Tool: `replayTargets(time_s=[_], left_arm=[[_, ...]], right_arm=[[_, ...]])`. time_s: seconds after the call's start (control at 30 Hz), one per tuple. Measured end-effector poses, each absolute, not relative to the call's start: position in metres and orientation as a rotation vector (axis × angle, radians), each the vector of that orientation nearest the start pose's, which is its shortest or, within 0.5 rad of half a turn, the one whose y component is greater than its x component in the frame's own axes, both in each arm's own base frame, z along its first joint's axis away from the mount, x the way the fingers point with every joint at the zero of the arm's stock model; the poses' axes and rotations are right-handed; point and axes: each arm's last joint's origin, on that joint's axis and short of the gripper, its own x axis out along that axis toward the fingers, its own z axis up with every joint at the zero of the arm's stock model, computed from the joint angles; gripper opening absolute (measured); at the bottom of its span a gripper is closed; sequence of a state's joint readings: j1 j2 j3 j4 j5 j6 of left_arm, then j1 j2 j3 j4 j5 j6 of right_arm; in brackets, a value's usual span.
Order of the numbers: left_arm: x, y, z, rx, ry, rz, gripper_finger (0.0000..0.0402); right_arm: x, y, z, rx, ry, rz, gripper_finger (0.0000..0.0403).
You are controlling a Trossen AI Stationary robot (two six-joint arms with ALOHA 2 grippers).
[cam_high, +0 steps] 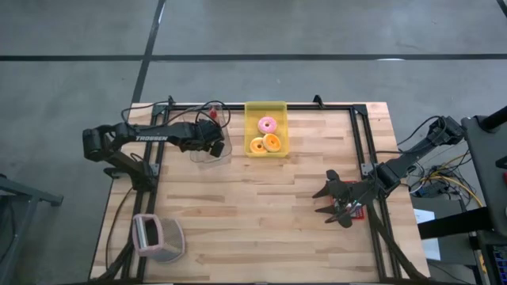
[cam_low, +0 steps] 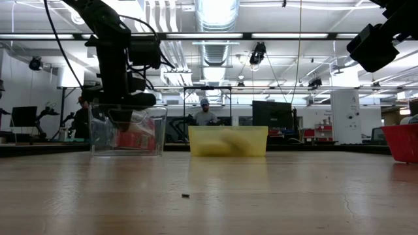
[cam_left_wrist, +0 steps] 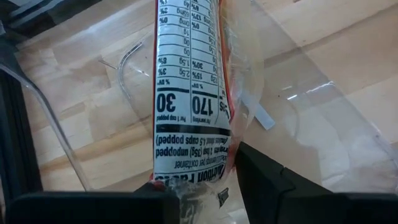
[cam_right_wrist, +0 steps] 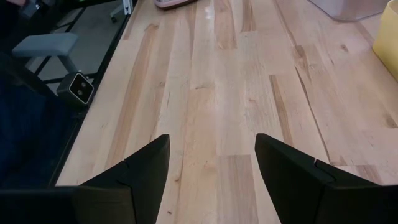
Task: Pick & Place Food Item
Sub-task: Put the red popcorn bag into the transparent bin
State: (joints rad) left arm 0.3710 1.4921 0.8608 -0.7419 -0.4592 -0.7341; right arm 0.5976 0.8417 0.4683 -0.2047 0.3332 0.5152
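A microwave-popcorn packet (cam_left_wrist: 189, 93), red-edged with a white nutrition label, hangs inside a clear plastic container (cam_low: 104, 134) at the table's far left; it shows red through the container's wall (cam_low: 134, 140). My left gripper (cam_high: 215, 148) stands over this container (cam_high: 207, 155) and is shut on the packet. A yellow bin (cam_high: 265, 111) beside it holds three doughnuts (cam_high: 267, 134). My right gripper (cam_high: 331, 204) is open and empty near the table's right edge, well above the wood (cam_right_wrist: 211, 162). My left gripper pinches the packet's end (cam_left_wrist: 193, 177) between its two fingers, one at each side edge. The fingers (cam_left_wrist: 273, 186) come from above, pointing down into the container. The packet hangs lengthwise below them; whether its lower end touches the container's floor I cannot tell.
A pink and grey container (cam_high: 156, 236) lies at the near left corner. A red bin (cam_low: 403, 142) stands at the right side, near my right arm. A black frame (cam_high: 360, 134) runs round the table. People stand in the room behind.
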Motion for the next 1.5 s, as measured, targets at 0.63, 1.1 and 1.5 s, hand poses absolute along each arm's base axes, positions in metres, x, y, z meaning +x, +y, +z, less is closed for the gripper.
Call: replayTargets(time_s=[0.63, 1.1, 1.5], left_arm=[[0.2259, 0.1043, 0.1779, -0.543, 1.106, 1.171, 0.0112], [0.2293, 0.1043, 0.1779, -0.546, 1.117, 1.091, 0.0162], [0.2296, 0.1044, 0.178, -0.545, 1.115, 1.089, 0.0244]], right_arm=[[0.149, 0.0899, 0.2149, 0.241, 0.566, 0.116, 0.0233], [0.149, 0.0899, 0.215, 0.241, 0.566, 0.117, 0.0233], [0.149, 0.0899, 0.215, 0.241, 0.566, 0.117, 0.0233]])
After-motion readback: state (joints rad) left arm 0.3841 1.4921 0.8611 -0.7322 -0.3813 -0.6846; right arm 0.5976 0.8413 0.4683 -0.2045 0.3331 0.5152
